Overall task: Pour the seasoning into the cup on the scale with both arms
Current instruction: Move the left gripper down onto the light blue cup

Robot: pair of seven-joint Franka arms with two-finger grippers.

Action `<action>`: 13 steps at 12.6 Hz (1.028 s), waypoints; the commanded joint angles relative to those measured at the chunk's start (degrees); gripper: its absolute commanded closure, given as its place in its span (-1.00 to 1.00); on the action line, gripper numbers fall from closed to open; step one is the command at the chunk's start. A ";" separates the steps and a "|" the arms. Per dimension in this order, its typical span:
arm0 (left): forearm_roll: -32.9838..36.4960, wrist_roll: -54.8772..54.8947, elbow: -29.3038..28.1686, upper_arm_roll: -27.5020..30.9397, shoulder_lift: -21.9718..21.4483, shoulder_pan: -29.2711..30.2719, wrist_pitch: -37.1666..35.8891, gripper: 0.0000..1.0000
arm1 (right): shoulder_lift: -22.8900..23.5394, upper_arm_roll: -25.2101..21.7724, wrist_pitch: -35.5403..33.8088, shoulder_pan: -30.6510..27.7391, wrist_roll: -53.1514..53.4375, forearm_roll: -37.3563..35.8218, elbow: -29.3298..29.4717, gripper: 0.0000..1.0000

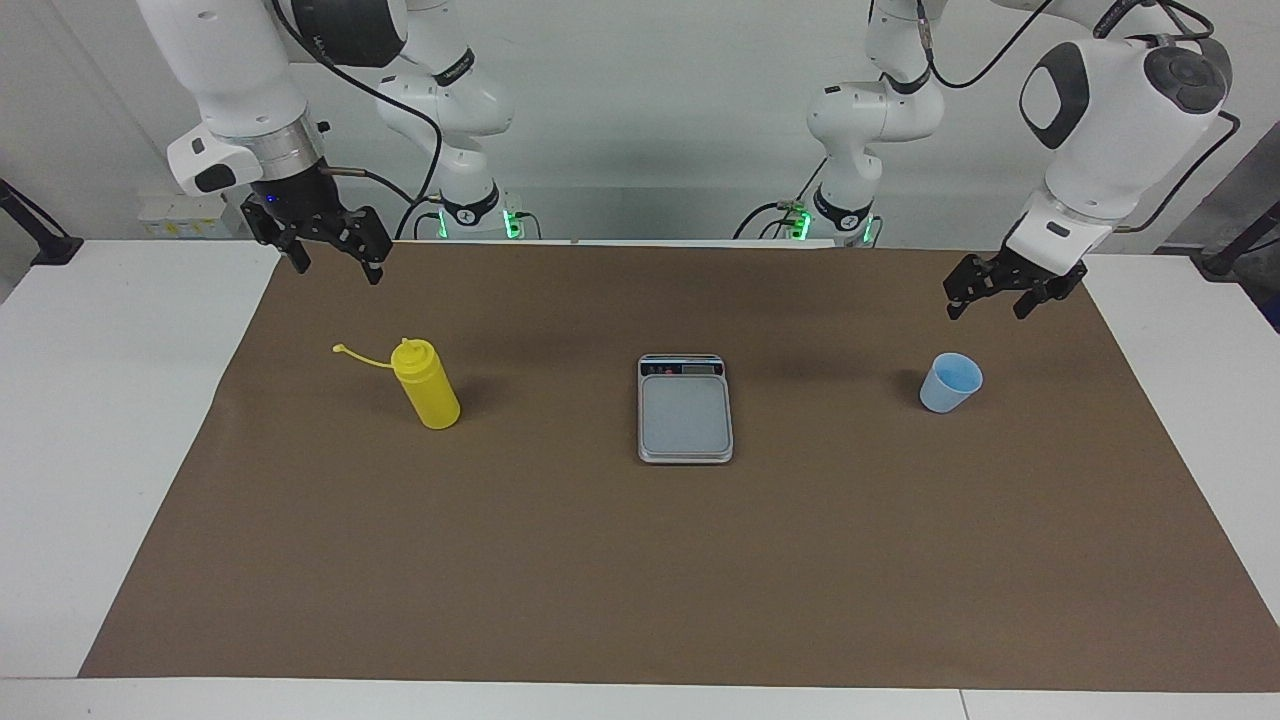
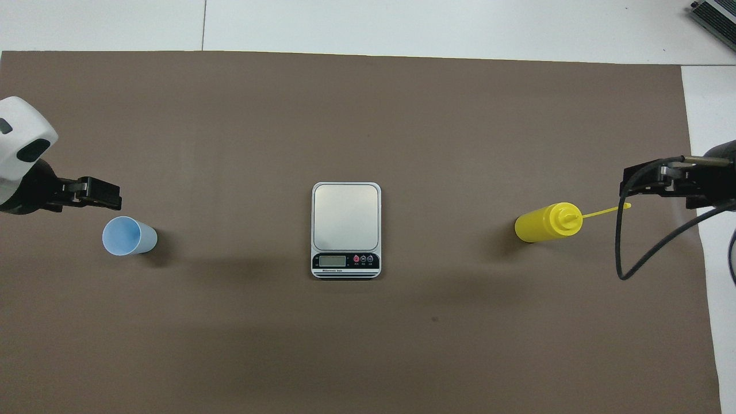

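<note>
The light-blue cup [image 1: 950, 383] [image 2: 127, 236] stands upright on the brown mat toward the left arm's end of the table. My left gripper [image 1: 985, 303] [image 2: 112, 195] hangs open over the mat close beside the cup, apart from it. In the table's middle lies the scale [image 1: 685, 410] [image 2: 345, 221], its plate bare. The yellow seasoning bottle [image 1: 427, 385] [image 2: 543, 223] stands toward the right arm's end, its cap strap sticking out sideways. Above the mat near that strap, my right gripper [image 1: 337, 270] [image 2: 627, 187] waits open and holds nothing.
A brown mat [image 1: 640, 580] covers most of the white table [image 1: 110, 400]. A black cable [image 2: 624, 253] loops down from the right arm's wrist beside the bottle. A grey device [image 2: 716, 20] sits at the table's corner farthest from the robots.
</note>
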 commanded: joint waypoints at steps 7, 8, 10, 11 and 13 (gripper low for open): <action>0.55 0.18 -13.71 -0.05 1.87 1.17 17.41 -0.96 | -1.18 0.14 -0.34 -0.52 -0.98 -0.14 -1.20 -1.00; 0.55 0.17 -14.85 -0.05 2.32 1.17 19.34 -0.95 | -1.18 0.14 -0.34 -0.52 -0.98 -0.05 -1.20 -1.00; 0.46 0.17 -18.01 -0.14 1.97 1.17 23.12 -0.94 | -1.18 0.14 -0.34 -0.52 -0.98 -0.14 -1.20 -1.00; 0.46 0.09 -19.07 -0.14 1.97 1.26 24.79 -0.94 | -1.18 0.14 -0.34 -0.52 -0.98 -0.05 -1.20 -1.00; 0.28 0.09 -21.97 -0.14 1.71 1.26 28.39 -0.94 | -1.18 0.14 -0.34 -0.52 -0.98 -0.05 -1.20 -1.00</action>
